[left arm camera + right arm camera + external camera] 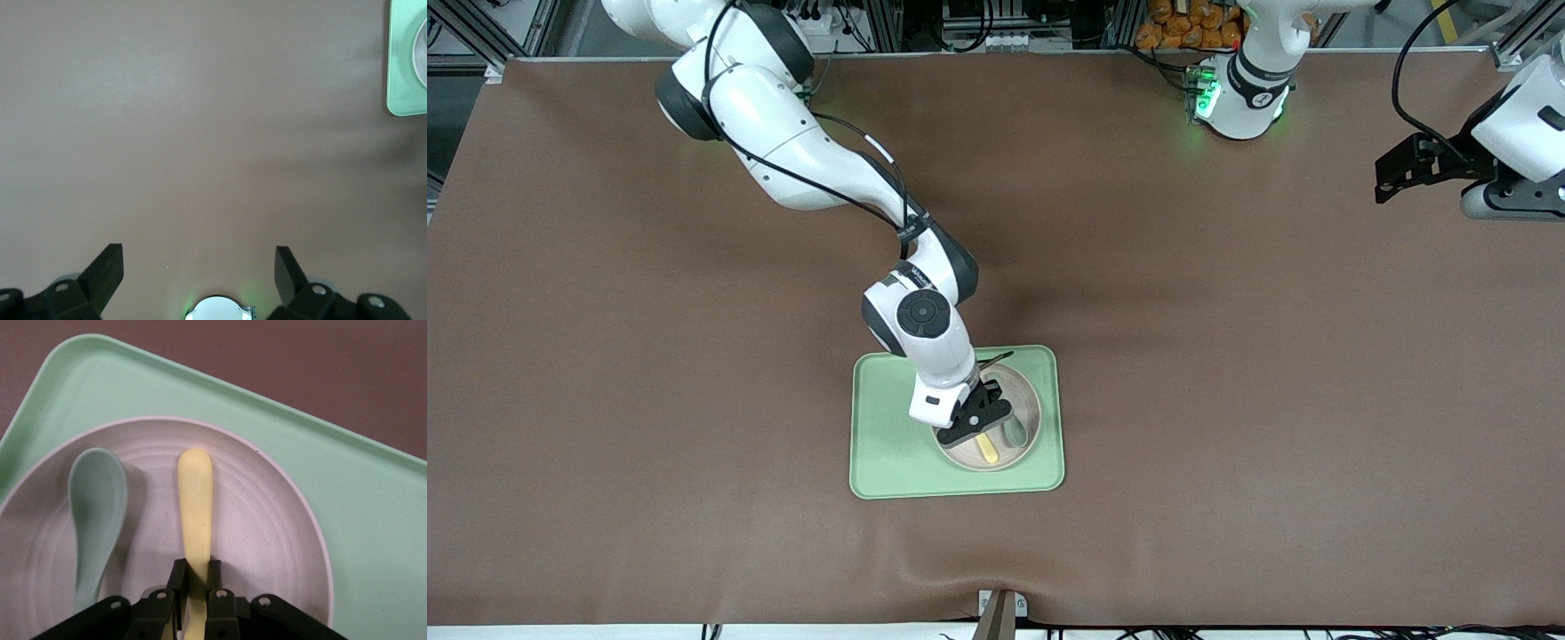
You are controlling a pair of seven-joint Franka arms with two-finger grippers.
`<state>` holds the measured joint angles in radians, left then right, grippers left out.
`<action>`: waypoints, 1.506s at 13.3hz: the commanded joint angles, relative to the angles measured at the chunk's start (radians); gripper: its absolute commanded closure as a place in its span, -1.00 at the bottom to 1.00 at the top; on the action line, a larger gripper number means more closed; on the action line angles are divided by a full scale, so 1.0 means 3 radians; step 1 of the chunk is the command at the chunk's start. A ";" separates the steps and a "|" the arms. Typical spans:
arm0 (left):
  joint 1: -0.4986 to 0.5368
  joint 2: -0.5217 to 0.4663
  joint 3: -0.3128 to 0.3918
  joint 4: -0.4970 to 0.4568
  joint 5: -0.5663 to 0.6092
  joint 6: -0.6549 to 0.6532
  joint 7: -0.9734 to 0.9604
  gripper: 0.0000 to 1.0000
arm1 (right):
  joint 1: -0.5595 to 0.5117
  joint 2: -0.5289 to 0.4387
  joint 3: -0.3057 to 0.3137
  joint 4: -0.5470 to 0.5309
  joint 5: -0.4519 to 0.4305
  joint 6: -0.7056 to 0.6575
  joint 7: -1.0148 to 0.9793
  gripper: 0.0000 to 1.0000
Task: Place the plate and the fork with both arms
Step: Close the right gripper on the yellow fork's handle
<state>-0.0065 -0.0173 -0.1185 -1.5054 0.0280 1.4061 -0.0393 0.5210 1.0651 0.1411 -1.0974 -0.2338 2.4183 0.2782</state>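
Note:
The pale plate (1024,404) sits on a light-green tray (885,444) in the middle of the table. The yellow fork (195,500) is in the plate (267,533), beside a grey-green spoon (99,500). My right gripper (195,568) is down in the plate, shut on the fork; the rounded handle end sticks out past the fingers, and the tines are hidden under the hand. In the front view the right gripper (980,425) covers part of the fork (986,447). My left gripper (1385,182) waits at the left arm's end of the table, open (198,257) above bare brown cloth.
The spoon (1014,433) lies in the plate close to the fork, toward the left arm's end. The tray's raised rim (360,493) surrounds the plate; one corner of the tray (400,67) shows in the left wrist view. Brown cloth covers the table around the tray.

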 commanded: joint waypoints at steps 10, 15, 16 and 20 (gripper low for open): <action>-0.0024 0.0017 0.0012 0.0048 -0.0006 -0.0029 0.0018 -1.00 | -0.0299 -0.0252 0.0046 0.0115 0.0160 -0.0417 0.0151 1.00; -0.0019 -0.0009 0.0027 0.0048 -0.0037 0.0043 0.0029 -1.00 | -0.0693 -0.0599 0.0158 -0.0549 0.0288 -0.0463 0.0198 1.00; -0.0019 -0.0009 0.0032 0.0048 -0.0068 0.0043 0.0029 -1.00 | -0.0719 -0.0620 0.0158 -0.0611 0.0288 -0.0463 0.0198 1.00; 0.0011 -0.0009 0.0037 0.0048 -0.0124 0.0058 0.0029 -1.00 | -0.0714 -0.0620 0.0153 -0.0755 0.0283 -0.0417 0.0269 1.00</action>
<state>-0.0099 -0.0162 -0.1117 -1.5001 0.0074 1.4196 -0.0393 0.3181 0.9282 0.1706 -1.2454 -0.1583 2.2709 0.3372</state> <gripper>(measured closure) 0.000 0.846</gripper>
